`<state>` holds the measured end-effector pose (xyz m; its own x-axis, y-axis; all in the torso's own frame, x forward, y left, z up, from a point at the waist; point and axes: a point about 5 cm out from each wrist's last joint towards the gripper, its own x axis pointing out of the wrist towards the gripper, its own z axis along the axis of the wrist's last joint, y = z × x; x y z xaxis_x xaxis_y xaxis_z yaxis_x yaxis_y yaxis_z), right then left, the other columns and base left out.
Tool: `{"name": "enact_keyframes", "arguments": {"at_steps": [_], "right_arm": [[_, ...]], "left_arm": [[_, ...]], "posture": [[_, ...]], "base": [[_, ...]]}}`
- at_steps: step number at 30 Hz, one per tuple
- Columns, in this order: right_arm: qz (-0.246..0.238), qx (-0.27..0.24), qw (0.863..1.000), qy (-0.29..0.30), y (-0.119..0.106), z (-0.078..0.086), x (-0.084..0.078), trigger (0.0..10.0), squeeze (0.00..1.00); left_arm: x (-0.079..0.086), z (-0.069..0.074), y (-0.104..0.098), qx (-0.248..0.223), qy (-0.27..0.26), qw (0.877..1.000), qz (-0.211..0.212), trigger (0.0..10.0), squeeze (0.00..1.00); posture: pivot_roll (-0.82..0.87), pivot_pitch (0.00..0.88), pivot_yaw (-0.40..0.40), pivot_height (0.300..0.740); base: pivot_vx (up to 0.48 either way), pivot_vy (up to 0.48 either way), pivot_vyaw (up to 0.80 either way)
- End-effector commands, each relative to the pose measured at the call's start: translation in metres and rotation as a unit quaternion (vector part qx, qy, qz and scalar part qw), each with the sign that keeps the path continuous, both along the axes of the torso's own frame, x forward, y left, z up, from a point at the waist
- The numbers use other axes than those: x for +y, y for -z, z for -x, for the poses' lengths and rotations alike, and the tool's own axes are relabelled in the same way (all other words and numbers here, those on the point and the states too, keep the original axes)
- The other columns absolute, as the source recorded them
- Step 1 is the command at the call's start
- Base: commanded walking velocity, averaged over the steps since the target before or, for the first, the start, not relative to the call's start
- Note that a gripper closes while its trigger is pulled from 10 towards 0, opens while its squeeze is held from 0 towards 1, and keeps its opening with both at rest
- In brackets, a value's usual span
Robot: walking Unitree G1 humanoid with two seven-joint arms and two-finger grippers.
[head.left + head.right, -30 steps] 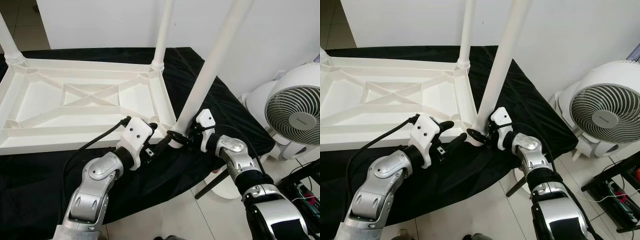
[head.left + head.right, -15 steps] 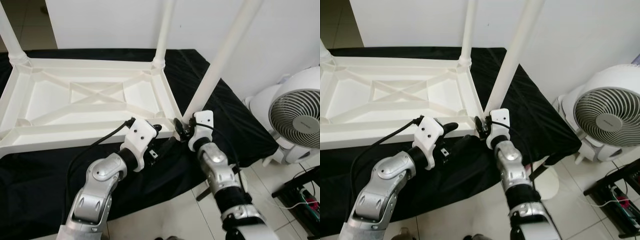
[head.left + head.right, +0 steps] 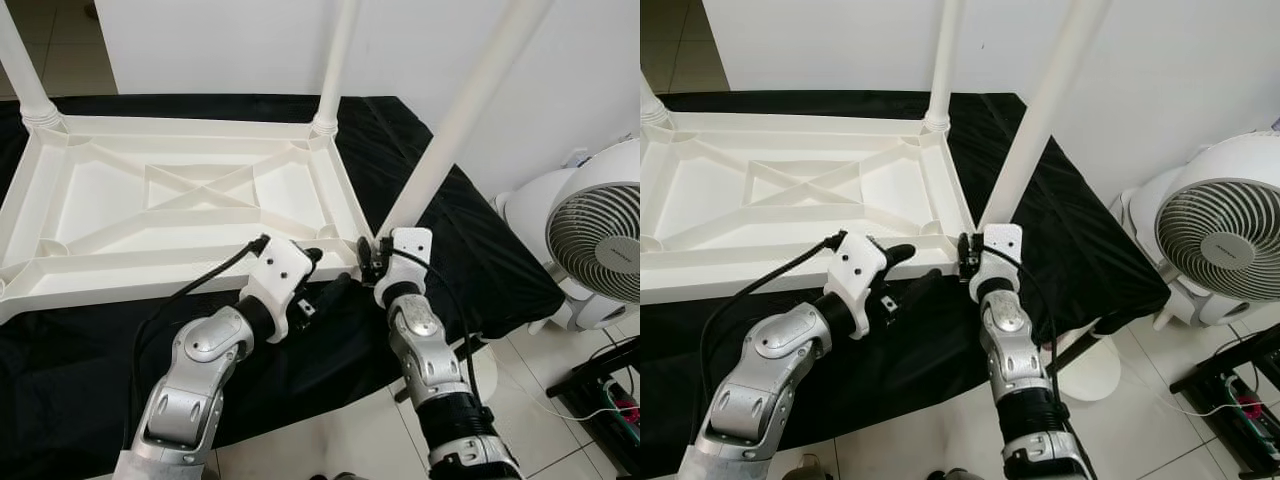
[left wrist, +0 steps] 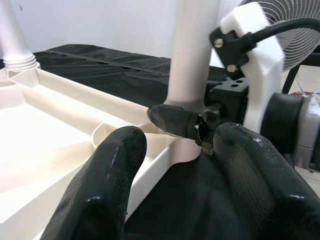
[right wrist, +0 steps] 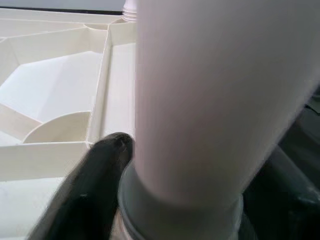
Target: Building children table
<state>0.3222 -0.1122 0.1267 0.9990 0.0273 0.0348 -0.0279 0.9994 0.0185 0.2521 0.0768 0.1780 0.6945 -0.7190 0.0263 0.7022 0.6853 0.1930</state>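
White plastic kids' table top is flipped upside down on a black cloth, ribbed underside with an X brace showing. Two legs already stand upright in the far corner sockets. A third leg leans tilted, its bottom end sitting right at the near right corner.

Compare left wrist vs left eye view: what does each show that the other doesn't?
Left wrist alone: a close look at the right gripper clamped on the base of the tilted table leg, at the tabletop's near corner socket.

Left eye alone: the whole upturned tabletop on the black cloth, with two upright legs at its far corners.

Both: the tilted leg, the right gripper, the left gripper open beside that corner, and the fan.
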Motion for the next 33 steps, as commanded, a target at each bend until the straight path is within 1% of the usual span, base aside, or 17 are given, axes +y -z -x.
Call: {"name": "enact_keyframes", "arguments": {"at_steps": [1, 2, 5, 6, 8, 13, 14, 16, 17, 18, 20, 24, 27, 30, 31, 32, 33], "right_arm": [[0.016, 0.031, 0.999, 0.035, 0.013, 0.004, -0.017, 10.0, 0.05], [0.009, 0.028, 0.999, 0.032, 0.012, 0.006, -0.017, 10.0, 1.0], [-0.012, 0.009, 1.0, 0.007, 0.006, 0.006, -0.022, 10.0, 1.0], [-0.016, -0.011, 0.999, -0.032, 0.002, 0.003, -0.03, 10.0, 1.0], [-0.017, -0.012, 0.998, -0.053, 0.002, 0.002, -0.034, 10.0, 1.0], [0.01, -0.02, 0.992, -0.126, -0.001, -0.003, -0.051, 10.0, 1.0], [0.029, -0.018, 0.985, -0.166, -0.003, -0.004, -0.056, 10.0, 0.88], [0.04, -0.014, 0.98, -0.193, -0.004, -0.004, -0.059, 10.0, 0.88], [0.05, -0.015, 0.972, -0.227, -0.006, -0.005, -0.06, 10.0, 0.0], [0.062, -0.022, 0.96, -0.271, -0.011, -0.005, -0.061, 10.0, 0.0], [0.062, -0.022, 0.96, -0.271, -0.011, -0.005, -0.061, 10.0, 0.0], [0.079, -0.027, 0.946, -0.314, -0.016, -0.011, -0.059, 10.0, 0.0], [0.087, -0.03, 0.941, -0.326, -0.018, -0.014, -0.057, 10.0, 0.0], [0.095, -0.021, 0.926, -0.365, -0.019, -0.021, -0.05, 10.0, 0.0], [0.098, -0.015, 0.92, -0.38, -0.018, -0.024, -0.045, 9.6, 0.0], [0.104, -0.007, 0.912, -0.397, -0.017, -0.029, -0.039, 3.0, 0.0], [0.103, -0.004, 0.91, -0.401, -0.017, -0.03, -0.038, 3.0, 0.0]], "left_arm": [[0.0, -0.001, 0.0, 0.001, -0.031, 0.999, 0.01, 10.0, 0.0], [0.0, -0.001, 0.0, 0.001, -0.03, 0.999, 0.01, 10.0, 0.0], [-0.001, -0.002, 0.0, 0.0, -0.029, 1.0, 0.01, 10.0, 0.0], [-0.002, -0.002, -0.001, 0.0, -0.026, 1.0, 0.012, 10.0, 0.0], [-0.002, -0.002, -0.001, 0.0, -0.025, 1.0, 0.012, 10.0, 0.0], [0.0, -0.003, -0.002, -0.001, -0.026, 1.0, 0.011, 10.0, 0.0], [0.001, -0.004, -0.002, -0.001, -0.026, 1.0, 0.01, 10.0, 0.0], [0.001, -0.005, -0.002, -0.002, -0.027, 1.0, 0.009, 10.0, 0.0], [0.001, -0.005, -0.002, -0.002, -0.027, 1.0, 0.009, 10.0, 0.0], [0.002, -0.005, -0.002, -0.003, -0.027, 1.0, 0.008, 10.0, 0.0], [0.002, -0.005, -0.002, -0.003, -0.027, 1.0, 0.008, 10.0, 0.0], [0.002, -0.006, -0.003, -0.004, -0.027, 1.0, 0.008, 10.0, 0.0], [0.002, -0.006, -0.003, -0.005, -0.027, 1.0, 0.008, 10.0, 0.0], [0.002, -0.006, -0.004, -0.006, -0.027, 1.0, 0.008, 10.0, 0.0], [0.002, -0.006, -0.005, -0.007, -0.028, 1.0, 0.008, 10.0, 0.0], [0.003, -0.006, -0.005, -0.008, -0.029, 1.0, 0.008, 10.0, 0.0], [0.003, -0.006, -0.005, -0.008, -0.029, 1.0, 0.008, 10.0, 0.0]], "posture": [[0.09, 0.061, -0.145, 0.74], [0.09, 0.061, -0.145, 0.74], [0.08, 0.066, -0.138, 0.74], [0.08, 0.069, -0.133, 0.74], [0.08, 0.071, -0.132, 0.74], [0.08, 0.072, -0.126, 0.74], [0.08, 0.07, -0.125, 0.74], [0.08, 0.07, -0.125, 0.74], [0.08, 0.069, -0.124, 0.74], [0.08, 0.069, -0.123, 0.74], [0.08, 0.069, -0.123, 0.74], [0.09, 0.066, -0.12, 0.74], [0.09, 0.067, -0.12, 0.74], [0.1, 0.064, -0.119, 0.74], [0.1, 0.063, -0.119, 0.74], [0.11, 0.063, -0.121, 0.74], [0.11, 0.063, -0.121, 0.74]], "base": [[0.0, 0.0, 0.0], [0.0, 0.0, 0.0], [0.0, 0.0, 0.0], [0.0, 0.0, 0.0], [0.0, 0.0, 0.0], [0.0, 0.0, 0.0], [0.0, 0.0, 0.0], [0.0, 0.0, 0.0], [0.0, 0.0, 0.0], [0.0, 0.0, 0.0], [0.0, 0.0, 0.0], [0.0, 0.0, 0.0], [0.0, 0.0, 0.0], [0.0, 0.0, 0.0], [0.0, 0.0, 0.0], [0.0, 0.0, 0.0], [0.0, 0.0, 0.0]]}}
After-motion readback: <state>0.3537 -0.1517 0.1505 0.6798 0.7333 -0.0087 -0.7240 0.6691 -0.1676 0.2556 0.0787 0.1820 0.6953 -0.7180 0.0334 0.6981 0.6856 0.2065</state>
